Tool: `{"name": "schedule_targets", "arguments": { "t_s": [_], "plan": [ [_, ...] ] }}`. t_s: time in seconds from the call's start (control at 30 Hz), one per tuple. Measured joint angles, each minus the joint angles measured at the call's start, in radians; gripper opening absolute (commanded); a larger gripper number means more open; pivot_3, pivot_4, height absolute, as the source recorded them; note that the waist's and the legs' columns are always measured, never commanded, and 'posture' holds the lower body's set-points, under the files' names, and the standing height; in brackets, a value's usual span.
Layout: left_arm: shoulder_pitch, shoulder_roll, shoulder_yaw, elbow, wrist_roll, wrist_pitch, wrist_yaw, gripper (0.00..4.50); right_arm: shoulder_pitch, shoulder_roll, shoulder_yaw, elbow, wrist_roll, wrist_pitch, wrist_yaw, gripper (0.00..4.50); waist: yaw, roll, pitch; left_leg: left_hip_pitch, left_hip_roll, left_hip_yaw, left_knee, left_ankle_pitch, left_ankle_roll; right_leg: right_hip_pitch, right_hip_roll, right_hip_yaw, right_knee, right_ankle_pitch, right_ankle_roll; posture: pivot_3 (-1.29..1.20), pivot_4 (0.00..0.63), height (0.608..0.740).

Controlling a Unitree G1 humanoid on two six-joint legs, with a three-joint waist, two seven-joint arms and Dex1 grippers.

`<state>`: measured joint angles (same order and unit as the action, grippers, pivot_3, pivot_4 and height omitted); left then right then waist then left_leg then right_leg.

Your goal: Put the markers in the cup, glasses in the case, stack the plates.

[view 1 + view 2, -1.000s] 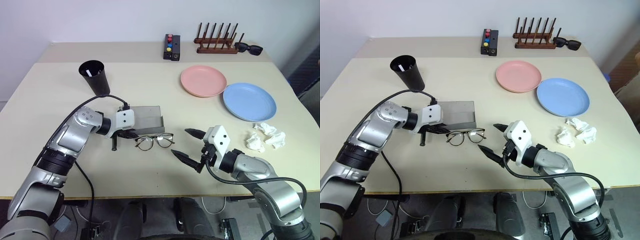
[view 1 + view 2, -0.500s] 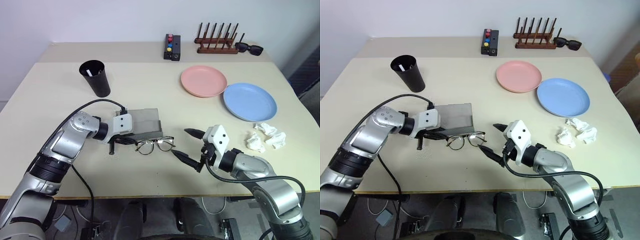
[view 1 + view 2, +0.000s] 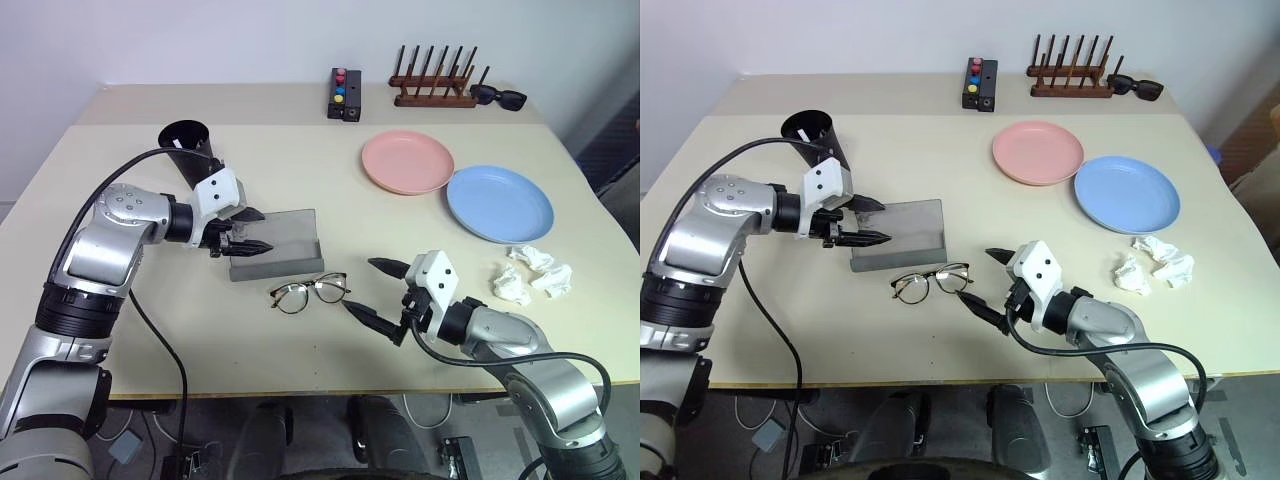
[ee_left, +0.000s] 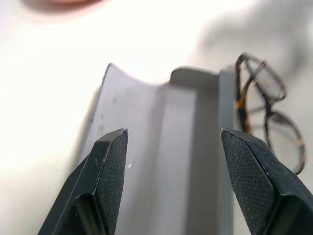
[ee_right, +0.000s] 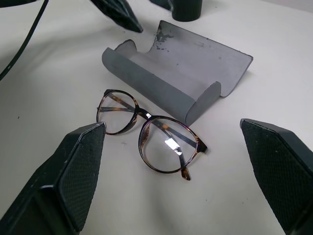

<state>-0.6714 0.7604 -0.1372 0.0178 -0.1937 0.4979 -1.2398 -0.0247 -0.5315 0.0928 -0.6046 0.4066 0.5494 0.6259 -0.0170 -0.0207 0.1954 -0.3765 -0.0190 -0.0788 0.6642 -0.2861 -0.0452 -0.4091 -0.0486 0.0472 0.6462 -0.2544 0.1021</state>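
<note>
The right wrist view shows tortoiseshell mottling on the round-lensed thin-framed glasses (image 5: 149,134), which the head views do not resolve. At centre left, the left pincer (image 3: 250,230), spread and empty, has risen from the tabletop (image 3: 120,180) to hover over the open grey felt-like hinged case (image 3: 275,245). The glasses lie folded just below the case. At lower right, the right pincer (image 3: 372,292) is spread wide.

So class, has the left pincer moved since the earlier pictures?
Yes. The left pincer has lifted away from the glasses and now hovers over the open case, nearer the cup.
</note>
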Motion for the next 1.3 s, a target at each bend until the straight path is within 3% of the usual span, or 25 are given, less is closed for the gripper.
{"name": "schedule_targets", "arguments": {
  "t_s": [0.07, 0.17, 0.37, 0.53, 1.1, 1.2, 1.3],
  "plan": [
    [0.001, 0.000, -0.007, -0.067, -0.024, 0.036, -0.006, 2.21, -0.001, 0.000, 0.000, 0.002, 0.000, -0.001, 0.002, 4.50, 0.000, 0.000, 0.000, 0.000, 0.000, 0.000, 0.000, 0.000, 0.000, 0.000, 0.000, 0.000, 0.000, 0.000, 0.000, 0.00, 0.150, 0.735],
    [0.022, 0.006, -0.059, -0.190, -0.030, 0.043, -0.019, 0.76, -0.003, 0.000, 0.000, 0.004, -0.001, -0.011, 0.007, 4.50, 0.000, 0.000, 0.000, 0.000, 0.000, 0.000, 0.000, 0.000, 0.000, 0.000, 0.000, 0.000, 0.000, 0.000, 0.000, 0.00, 0.150, 0.735],
    [0.069, -0.004, -0.173, -0.256, 0.023, 0.064, 0.026, 0.76, 0.003, 0.002, 0.001, 0.005, -0.008, -0.020, 0.008, 4.50, 0.000, 0.000, 0.000, 0.000, 0.000, 0.000, 0.000, 0.000, 0.000, 0.000, 0.001, 0.000, 0.000, 0.000, 0.000, 0.00, 0.150, 0.735],
    [0.070, -0.015, -0.207, -0.308, 0.024, 0.106, 0.051, 3.03, 0.012, 0.002, 0.001, 0.005, -0.010, -0.026, 0.007, 4.50, 0.000, 0.000, 0.000, 0.000, 0.000, 0.000, 0.000, 0.000, 0.000, 0.000, 0.000, 0.001, 0.000, 0.000, 0.000, 0.00, 0.150, 0.735],
    [0.072, -0.058, -0.314, -0.289, 0.095, 0.153, 0.121, 3.03, 0.017, 0.011, 0.007, 0.005, -0.012, -0.031, -0.005, 4.50, 0.001, 0.000, 0.000, 0.000, 0.000, 0.000, 0.000, 0.000, 0.000, 0.000, 0.000, 0.000, 0.000, 0.000, 0.000, 0.00, 0.150, 0.735],
    [0.072, -0.067, -0.320, -0.272, 0.097, 0.153, 0.124, 2.14, 0.016, 0.011, 0.007, 0.005, -0.012, -0.031, -0.009, 4.50, 0.001, 0.000, 0.000, 0.001, 0.000, 0.000, 0.000, 0.000, 0.000, 0.000, 0.000, 0.000, 0.000, 0.000, 0.000, 0.00, 0.150, 0.735],
    [0.072, -0.084, -0.320, -0.252, 0.098, 0.154, 0.133, 0.71, 0.017, 0.011, 0.007, 0.005, -0.012, -0.031, -0.012, 4.50, 0.001, 0.000, 0.000, 0.000, 0.000, 0.000, 0.000, 0.000, 0.000, 0.000, 0.000, 0.000, 0.000, 0.000, 0.000, 0.00, 0.150, 0.735]
  ]
}}
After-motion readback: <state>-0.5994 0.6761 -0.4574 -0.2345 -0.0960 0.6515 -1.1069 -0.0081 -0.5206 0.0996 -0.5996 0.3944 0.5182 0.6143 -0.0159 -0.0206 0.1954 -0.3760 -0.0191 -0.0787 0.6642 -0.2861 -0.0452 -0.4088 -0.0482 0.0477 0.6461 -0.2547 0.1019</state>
